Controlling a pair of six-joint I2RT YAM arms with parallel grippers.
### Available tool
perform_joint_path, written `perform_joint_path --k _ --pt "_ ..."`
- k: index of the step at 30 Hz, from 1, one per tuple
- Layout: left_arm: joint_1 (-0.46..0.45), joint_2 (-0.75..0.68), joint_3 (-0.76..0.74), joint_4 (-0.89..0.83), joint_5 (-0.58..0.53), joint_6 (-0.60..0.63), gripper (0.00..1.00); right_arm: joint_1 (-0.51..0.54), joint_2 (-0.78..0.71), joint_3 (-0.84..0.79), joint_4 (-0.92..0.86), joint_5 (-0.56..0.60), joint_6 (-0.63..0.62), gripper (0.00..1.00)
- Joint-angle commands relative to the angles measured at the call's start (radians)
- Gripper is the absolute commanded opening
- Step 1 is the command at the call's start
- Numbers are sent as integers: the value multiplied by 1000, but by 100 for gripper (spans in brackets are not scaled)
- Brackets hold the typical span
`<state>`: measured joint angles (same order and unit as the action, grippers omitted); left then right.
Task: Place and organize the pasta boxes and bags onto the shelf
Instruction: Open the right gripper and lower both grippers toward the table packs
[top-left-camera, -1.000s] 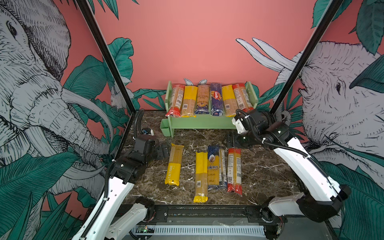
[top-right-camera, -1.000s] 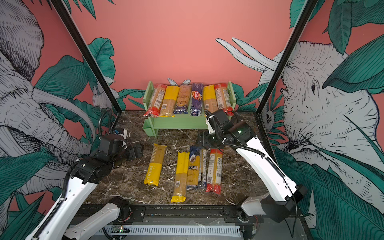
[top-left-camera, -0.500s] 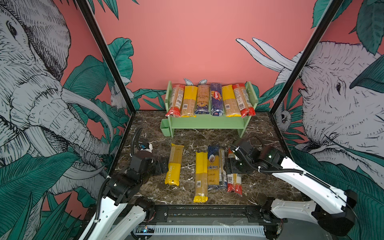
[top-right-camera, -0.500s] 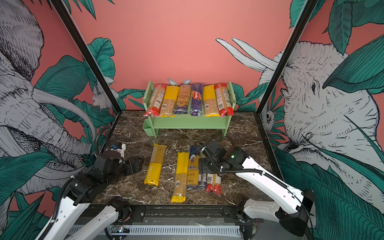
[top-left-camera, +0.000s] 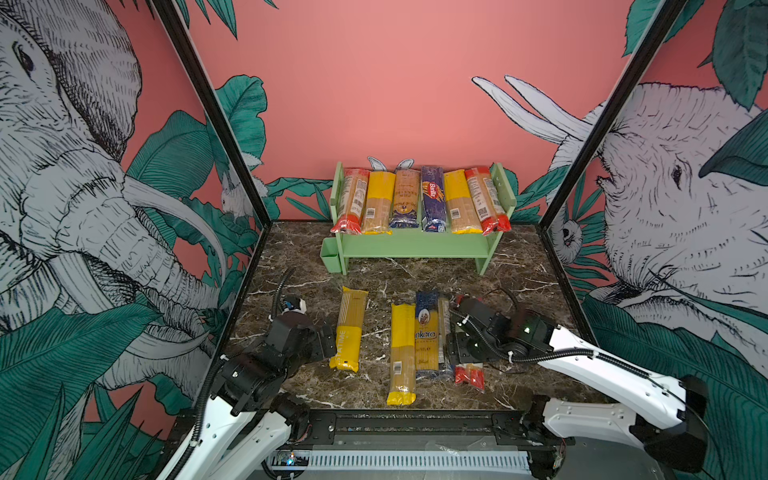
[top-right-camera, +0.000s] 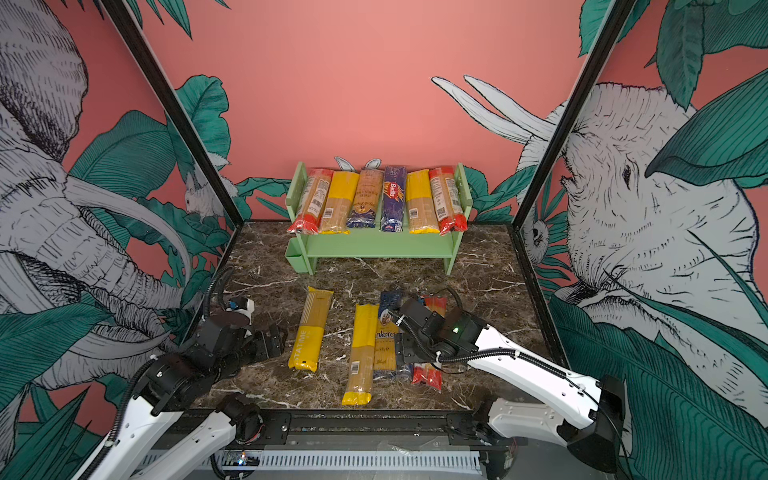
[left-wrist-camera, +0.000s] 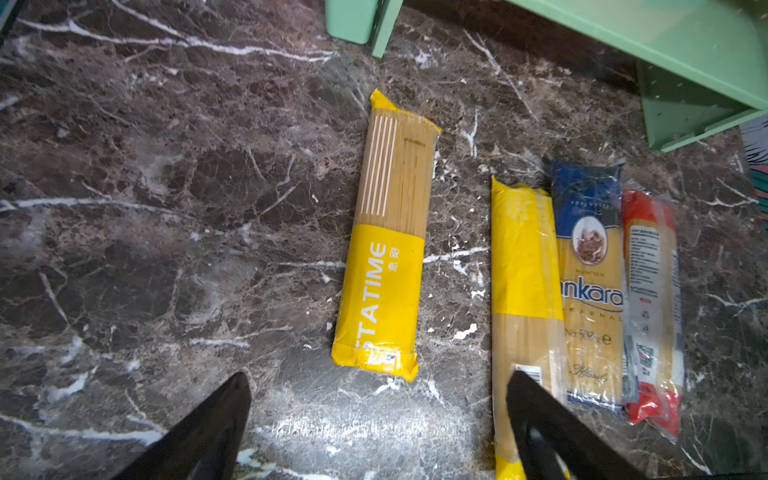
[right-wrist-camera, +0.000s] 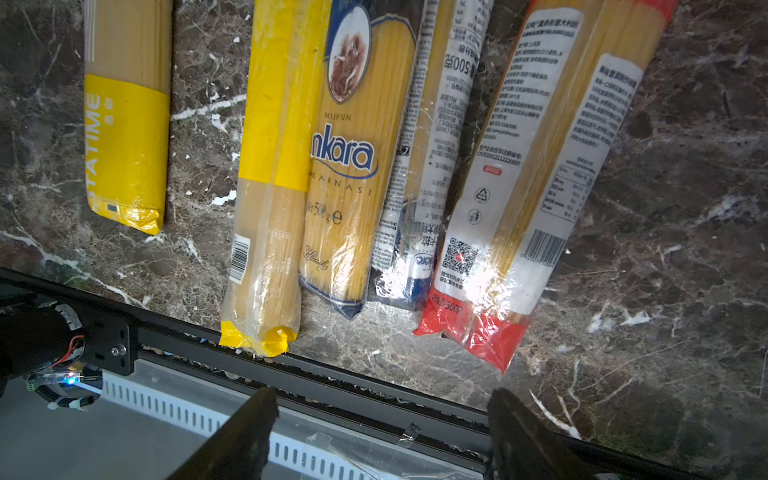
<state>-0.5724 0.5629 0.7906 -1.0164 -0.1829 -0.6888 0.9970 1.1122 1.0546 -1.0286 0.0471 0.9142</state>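
Just ahead of the left hand, spread and empty, lies the STATIME packet; four other packets bunch beside the right hand, spread too. Six sit on the shelf already, so five left, about halfway, I'd say.

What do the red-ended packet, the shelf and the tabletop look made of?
Red-ended packet: thin clear plastic film, glossy; it crinkles and throws glare.
Shelf: flat matte pale-green boards; wood or plastic unclear.
Tabletop: dark marble look, white veins, polished sheen.
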Motion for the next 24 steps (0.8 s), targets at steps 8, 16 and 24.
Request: perform_joint_path --k 8,16,24 --pt "-75 87 -92 150 -110 -18 97 7 -55 -130 96 45 -26 79" --pt "-107 106 -246 387 -166 11 97 19 -130 -350 291 94 -49 79" --pt "-225 202 -315 505 -223 -4 98 134 -40 -342 312 207 -40 80"
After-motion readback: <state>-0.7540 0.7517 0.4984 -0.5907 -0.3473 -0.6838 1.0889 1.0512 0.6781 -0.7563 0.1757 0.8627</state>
